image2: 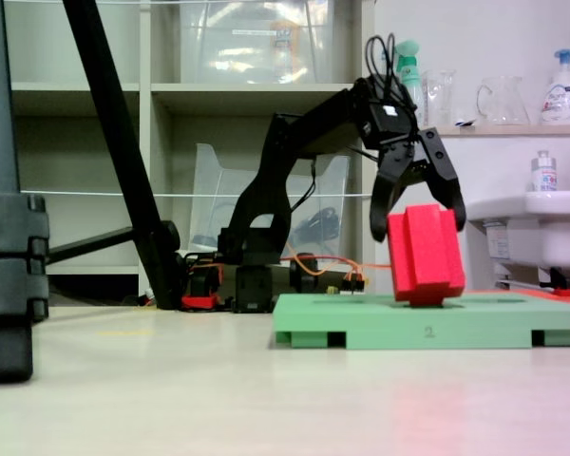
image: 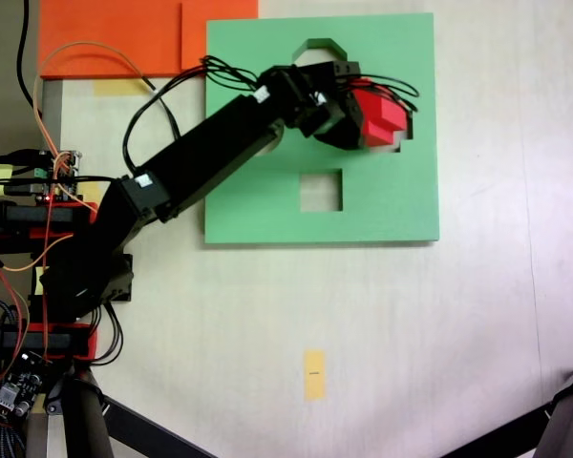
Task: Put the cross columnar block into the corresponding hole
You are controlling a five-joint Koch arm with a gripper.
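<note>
On the pale table, claw part shut around tilted red cross block in green board.

The red cross block stood tilted in the plus-shaped cutout of the green board, its lower end at the board's top, and blocked that opening. The hand hung part shut around its top, one finger on each side, taking up the room over the block. The square cutout lay uncovered, and the arm partly covered the octagonal cutout. Right of the board in a fixed view the bench lay bare; tripod legs crossed its near corners.
</note>
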